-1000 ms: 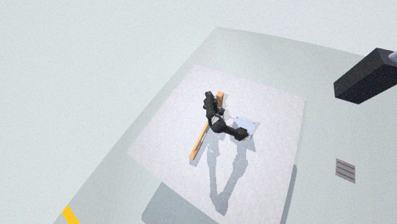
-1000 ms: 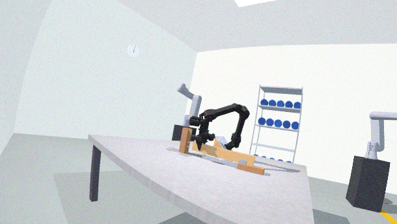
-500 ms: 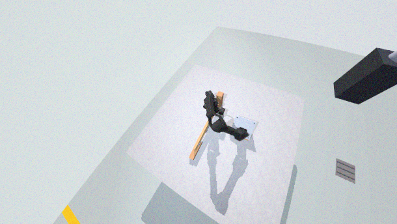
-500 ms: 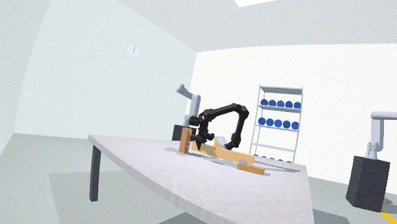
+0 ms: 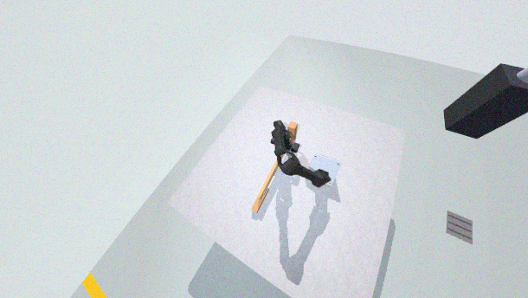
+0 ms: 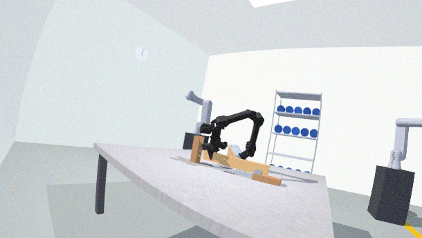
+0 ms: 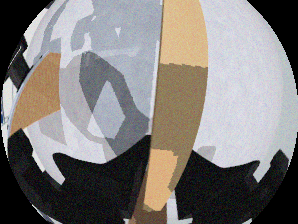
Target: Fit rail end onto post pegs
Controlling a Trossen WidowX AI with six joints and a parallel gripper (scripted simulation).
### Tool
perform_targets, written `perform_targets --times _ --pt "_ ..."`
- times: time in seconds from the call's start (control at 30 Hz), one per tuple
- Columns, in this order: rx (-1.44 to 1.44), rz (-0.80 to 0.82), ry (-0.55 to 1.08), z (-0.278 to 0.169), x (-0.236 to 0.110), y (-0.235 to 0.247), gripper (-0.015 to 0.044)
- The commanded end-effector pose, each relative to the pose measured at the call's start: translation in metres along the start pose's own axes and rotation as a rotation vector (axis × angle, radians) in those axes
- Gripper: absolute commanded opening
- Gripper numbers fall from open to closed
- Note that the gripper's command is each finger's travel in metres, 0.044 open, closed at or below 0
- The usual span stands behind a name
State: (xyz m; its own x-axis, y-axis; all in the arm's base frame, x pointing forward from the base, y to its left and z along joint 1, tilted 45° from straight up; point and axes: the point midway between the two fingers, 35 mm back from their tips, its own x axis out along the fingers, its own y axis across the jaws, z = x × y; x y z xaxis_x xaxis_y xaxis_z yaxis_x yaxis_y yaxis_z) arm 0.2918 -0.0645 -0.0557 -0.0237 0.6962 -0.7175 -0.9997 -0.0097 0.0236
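the gripper (image 6: 212, 149) has its fingers clamped across the bed rail (image 6: 242, 162) near the end facing the post (image 6: 198, 149), that end raised off the surface (image 6: 166, 180), the far end toward the footboard block (image 6: 266, 178). long, stiff wood: it looks prone to pivot, so a hold close to the post end seems wise.

Nothing here can be read. No lettering, brand or number shows on anything in any of the three views. The wall clock (image 6: 142, 53) is a pale disc with a thin hand and no numerals that can be made out. The yellow floor stripe (image 5: 93, 286) is bare colour, and the small grey floor grille (image 5: 459, 227) carries only slats.
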Motion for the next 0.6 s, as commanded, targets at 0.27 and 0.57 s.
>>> perform_targets --times 0.27,0.57 --pt "-0.003 -0.006 0.005 -0.0058 -0.0026 -0.001 0.0" --pt "-0.003 -0.006 0.006 -0.0085 -0.0034 -0.001 0.0"
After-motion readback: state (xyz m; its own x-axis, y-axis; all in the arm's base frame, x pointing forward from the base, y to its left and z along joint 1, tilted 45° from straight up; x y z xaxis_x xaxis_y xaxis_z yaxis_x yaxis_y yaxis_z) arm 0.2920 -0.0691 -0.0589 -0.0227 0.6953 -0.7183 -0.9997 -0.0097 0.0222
